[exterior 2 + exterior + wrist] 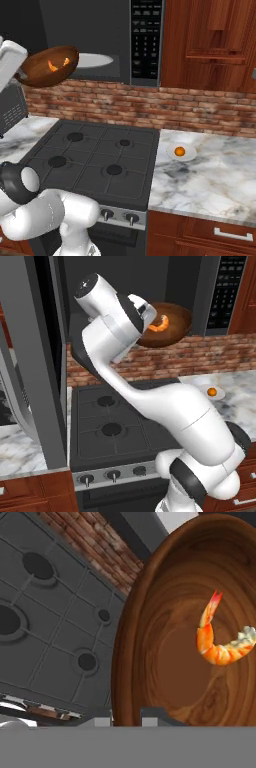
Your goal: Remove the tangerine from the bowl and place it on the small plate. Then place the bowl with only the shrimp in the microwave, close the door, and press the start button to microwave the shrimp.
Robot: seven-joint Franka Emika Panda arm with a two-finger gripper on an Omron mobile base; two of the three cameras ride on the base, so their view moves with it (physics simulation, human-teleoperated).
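Note:
My gripper (125, 719) is shut on the near rim of the dark-brown bowl (165, 612), one finger on each side of the wall. The bowl (172, 326) hangs tilted in the air above the stove, just in front of the open microwave (227, 291). Inside the bowl lies the curved orange shrimp (220, 647), also visible as shrimp (159, 325) and shrimp (57, 64). The door (30, 356) stands swung open at the left. The white turntable (95, 61) shows past the bowl (50, 67). The tangerine (179, 151) rests on the small plate (189, 156) on the counter right of the stove.
A dark four-burner stove (95, 155) lies below the bowl, with knobs along its front. A brick backsplash (150, 107) runs behind it. Marble counter (215, 175) extends right, under red-brown wall cabinets (210, 40). The keypad panel (146, 35) sits right of the microwave opening.

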